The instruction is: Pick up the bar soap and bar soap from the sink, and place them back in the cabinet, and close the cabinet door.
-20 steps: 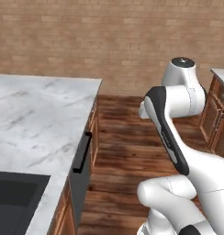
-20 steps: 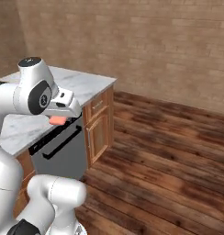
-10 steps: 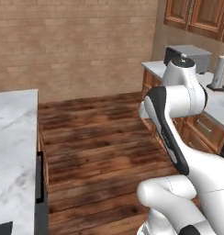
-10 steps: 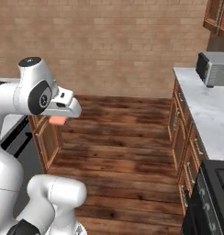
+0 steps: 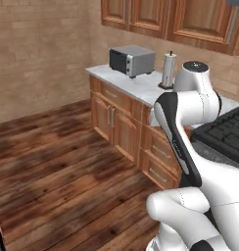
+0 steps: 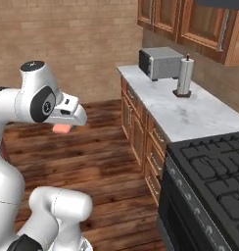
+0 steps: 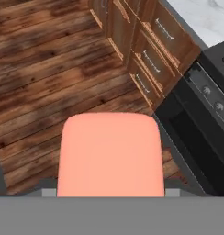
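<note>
Salmon-pink bar soap [image 6: 62,128] is showing in the right base view, hanging just under the tool [image 6: 67,122] at the end of the white arm, out over the wooden floor [image 6: 107,147]. Beyond it a marble surface [image 6: 185,110] is carrying a toaster oven [image 6: 161,62] and a paper towel roll [image 6: 184,76], with a black stove [image 6: 214,181] nearer the camera.

Turning to the left base view, the arm is rising in the foreground and brown wall cabinets [image 5: 165,19] are running above that same surface; I cannot tell which of them is the target.

Looking through the hand view, the soap is sitting broad and close at the bottom, so the tool is judged to be clamped onto it, with its fingertips showing at either side of the bar.

One bar appears to be in transit; storing it, fetching the orange one and shutting the door are remaining
</note>
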Motion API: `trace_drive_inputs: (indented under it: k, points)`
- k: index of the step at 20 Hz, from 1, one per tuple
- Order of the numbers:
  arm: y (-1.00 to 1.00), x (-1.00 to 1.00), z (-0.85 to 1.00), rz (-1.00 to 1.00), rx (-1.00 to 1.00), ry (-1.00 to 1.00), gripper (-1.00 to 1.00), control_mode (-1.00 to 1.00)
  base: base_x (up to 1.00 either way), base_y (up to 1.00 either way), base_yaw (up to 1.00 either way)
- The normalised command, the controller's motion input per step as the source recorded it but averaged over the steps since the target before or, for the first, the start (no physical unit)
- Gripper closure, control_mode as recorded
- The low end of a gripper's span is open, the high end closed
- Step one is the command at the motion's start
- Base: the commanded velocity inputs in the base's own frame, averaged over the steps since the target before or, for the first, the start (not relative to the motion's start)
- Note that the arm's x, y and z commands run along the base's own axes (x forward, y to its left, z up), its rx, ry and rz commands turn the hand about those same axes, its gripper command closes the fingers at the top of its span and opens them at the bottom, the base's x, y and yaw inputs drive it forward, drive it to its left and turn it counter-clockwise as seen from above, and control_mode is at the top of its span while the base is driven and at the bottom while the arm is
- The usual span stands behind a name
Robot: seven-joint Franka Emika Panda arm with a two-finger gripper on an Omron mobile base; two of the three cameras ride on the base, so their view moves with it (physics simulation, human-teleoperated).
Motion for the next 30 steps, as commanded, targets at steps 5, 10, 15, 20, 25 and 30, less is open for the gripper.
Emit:
trace_drive_inputs:
  k: [5,10,15,20,25,30]
  points:
    - [0.00,0.00,0.00,0.00,0.00,0.00,1.00,1.00,0.06,0.00,-0.58]
    - [0.00,0.00,0.00,0.00,0.00,0.00,1.00,1.00,0.03,0.00,-0.58]
    - [0.00,0.00,0.00,0.00,0.00,0.00,1.00,1.00,0.02,0.00,-0.58]
    - [0.00,0.00,0.00,0.00,0.00,0.00,1.00,1.00,0.03,0.00,-0.56]
    - [0.00,0.00,0.00,0.00,0.00,0.00,1.00,1.00,0.03,0.00,-0.56]
    - [0.00,0.00,0.00,0.00,0.00,0.00,1.00,1.00,0.08,0.00,-0.56]
